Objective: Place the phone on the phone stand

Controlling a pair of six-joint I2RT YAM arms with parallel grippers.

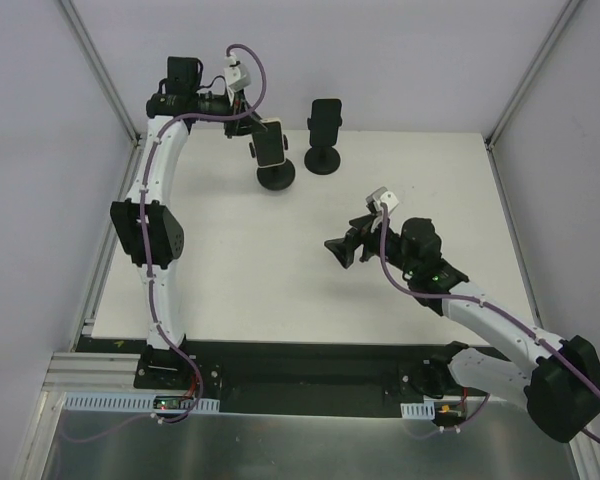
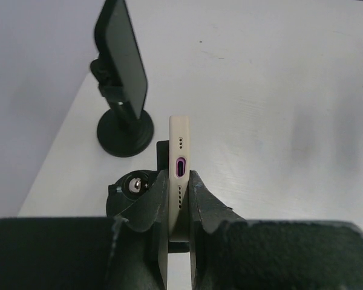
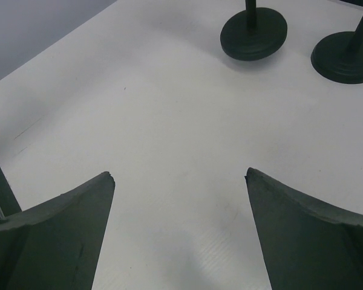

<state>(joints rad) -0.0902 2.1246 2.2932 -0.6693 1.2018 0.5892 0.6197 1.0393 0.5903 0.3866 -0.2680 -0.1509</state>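
Note:
A phone in a cream case [image 1: 270, 145] is upright at the top of a black phone stand [image 1: 276, 178] at the far middle of the table. My left gripper [image 1: 253, 133] is shut on it. In the left wrist view the phone's bottom edge with its port [image 2: 180, 158] sits between the fingers of the left gripper [image 2: 179, 176]. The stand's ball joint and base [image 2: 132, 187] show just left of and below it. I cannot tell whether the phone rests in the cradle. My right gripper [image 1: 342, 250] is open and empty over the table's middle, as the right wrist view shows [image 3: 179, 175].
A second black stand [image 1: 323, 160] holding a black phone [image 1: 326, 117] stands just right of the first; it also shows in the left wrist view [image 2: 122, 60]. Both stand bases [image 3: 254, 33] [image 3: 345, 57] show far off in the right wrist view. White walls enclose the table.

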